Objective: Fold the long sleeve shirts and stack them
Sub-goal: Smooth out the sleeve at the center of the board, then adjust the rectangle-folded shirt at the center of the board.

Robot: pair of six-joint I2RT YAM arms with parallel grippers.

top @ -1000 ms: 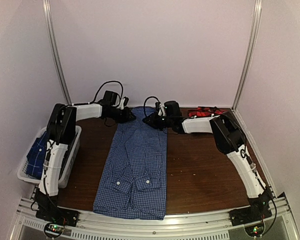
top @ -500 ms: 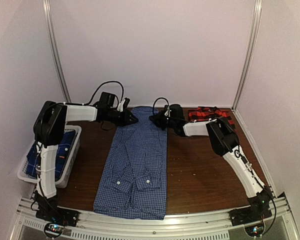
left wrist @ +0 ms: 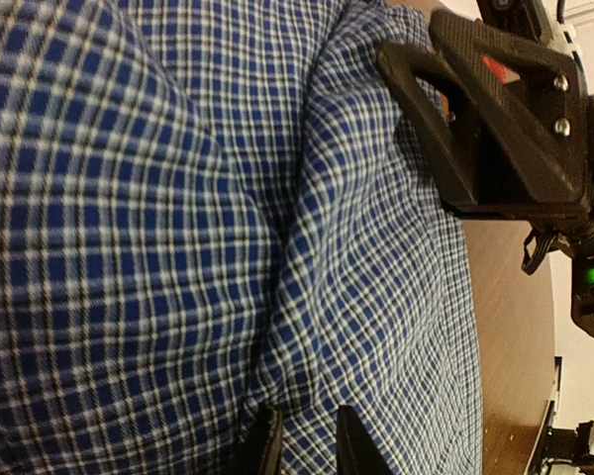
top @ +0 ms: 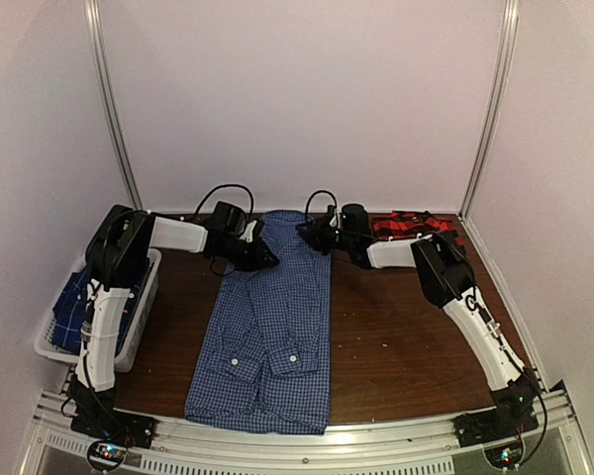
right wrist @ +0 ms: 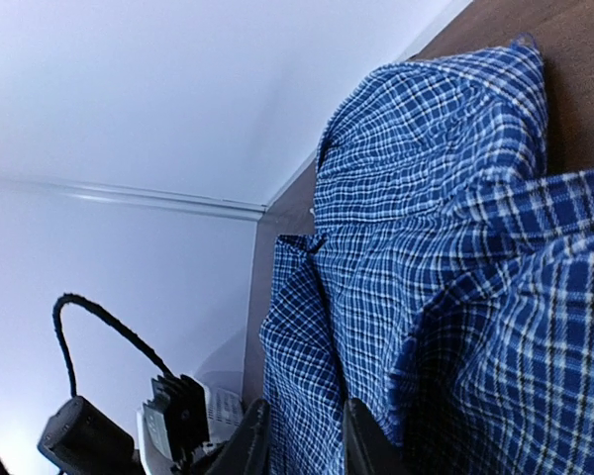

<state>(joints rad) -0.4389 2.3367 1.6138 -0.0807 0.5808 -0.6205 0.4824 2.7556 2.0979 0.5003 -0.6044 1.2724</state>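
I've got left gripper (top: 270, 261) and right gripper (top: 303, 232) part open over gingham shirt.
Brown table (top: 396, 317) is stretching rightward of them, wall (top: 307, 99) just beyond.

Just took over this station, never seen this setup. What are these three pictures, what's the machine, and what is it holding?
Two robot arms are bolted at the near edge of a brown table. The wide picture looks down from above and behind them. The other two come from a camera on each wrist. A blue-and-white gingham shirt lies lengthwise on the table. The left gripper and right gripper are both empty and part open at its far end. A red-and-black plaid shirt lies at the back right. A darker blue plaid shirt sits in the white basket on the left.
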